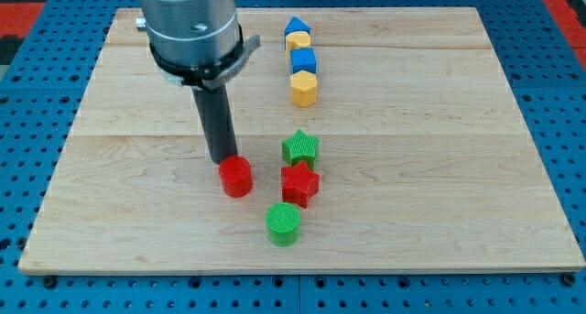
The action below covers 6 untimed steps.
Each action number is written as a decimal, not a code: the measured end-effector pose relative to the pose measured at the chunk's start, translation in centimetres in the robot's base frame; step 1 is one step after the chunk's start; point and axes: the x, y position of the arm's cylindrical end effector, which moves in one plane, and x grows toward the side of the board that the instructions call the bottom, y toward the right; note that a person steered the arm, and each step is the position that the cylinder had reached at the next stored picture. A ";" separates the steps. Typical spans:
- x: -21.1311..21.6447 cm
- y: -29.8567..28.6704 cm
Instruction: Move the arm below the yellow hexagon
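Note:
The yellow hexagon [304, 89] sits at the lower end of a short column of blocks in the upper middle of the wooden board [439, 149]. Above it are a blue cube [303, 60], a yellow block [298, 41] and a blue block with a pointed top [295, 26]. My tip [222, 159] is down on the board, well to the lower left of the yellow hexagon. It stands right behind a red cylinder [235, 177], close to or touching it.
A green star [300, 148] lies below the yellow hexagon, with a red star [299, 183] just under it. A green cylinder [283, 223] sits lower still. The arm's grey body [190, 26] hangs over the board's upper left. Blue pegboard [37, 94] surrounds the board.

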 end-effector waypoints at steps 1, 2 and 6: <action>2.0 0.8; 2.2 0.9; -8.7 8.1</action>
